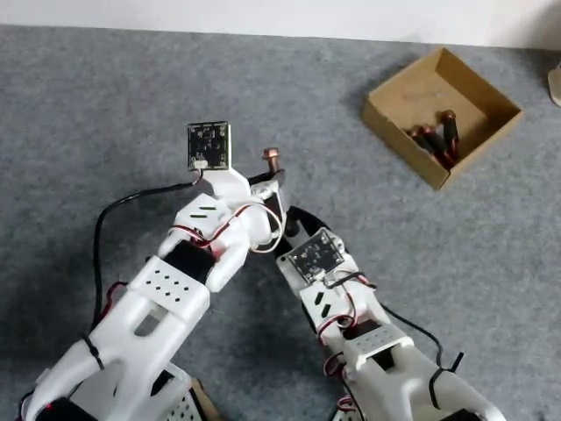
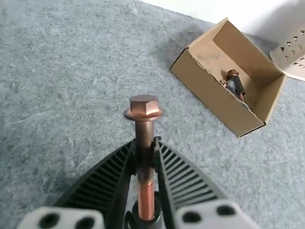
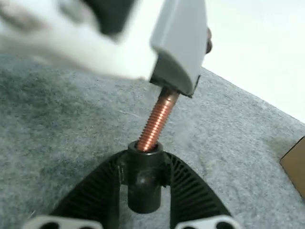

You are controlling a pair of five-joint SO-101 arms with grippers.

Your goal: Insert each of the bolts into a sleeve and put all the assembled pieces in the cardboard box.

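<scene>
My left gripper (image 2: 144,164) is shut on a copper bolt (image 2: 144,138), hex head away from the wrist; from above its head (image 1: 271,156) sticks out past the left arm. My right gripper (image 3: 143,183) is shut on a black sleeve (image 3: 142,183). The bolt's threaded end (image 3: 156,121) enters the sleeve's mouth. The two grippers meet at mid-table (image 1: 285,210). The cardboard box (image 1: 386,114) stands at the far right and holds several assembled pieces (image 1: 434,136), also seen as a bolt in a sleeve (image 2: 234,85) inside the box (image 2: 209,81).
Grey carpet covers the table (image 1: 105,105). A pale perforated object (image 2: 291,56) lies beyond the box. Cables (image 1: 101,237) run along both arms. Open carpet lies left of the arms and between them and the box.
</scene>
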